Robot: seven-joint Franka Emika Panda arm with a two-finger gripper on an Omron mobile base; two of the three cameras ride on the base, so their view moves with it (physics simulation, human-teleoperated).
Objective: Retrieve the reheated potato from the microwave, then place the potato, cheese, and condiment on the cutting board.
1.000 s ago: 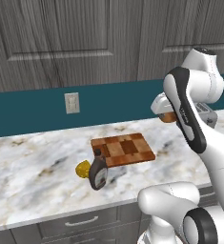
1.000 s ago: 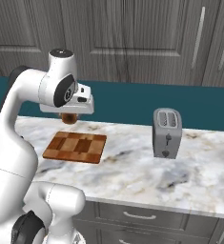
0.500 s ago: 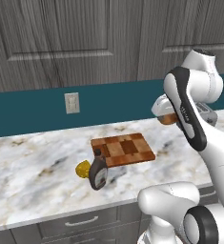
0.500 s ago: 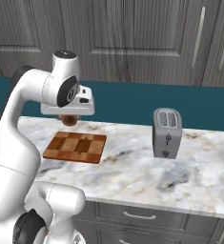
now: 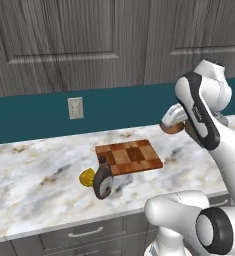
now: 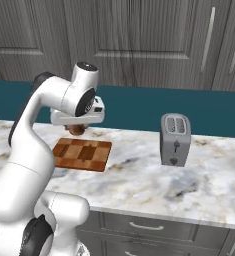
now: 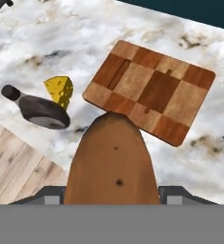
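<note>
Now we have the potato point(image 7: 111, 159) clamped across its middle in the gripper point(image 6: 78, 129), above the bench, cutting board point(image 7: 151, 90) just ahead below. It looks firm, light, rounded; we judge it may roll.

The light is even and soft in all views, without a clear source and without glare. The marble table point(image 5: 39, 175) is bright, and the cabinets point(image 6: 139, 45) behind it are darker. No clear shadows lie under the cutting board point(image 7: 151, 90) or the condiment point(image 7: 39, 110). The potato point(image 7: 111, 164) looks slightly blurred because it is very near the camera. Edges are a little jagged.
</note>
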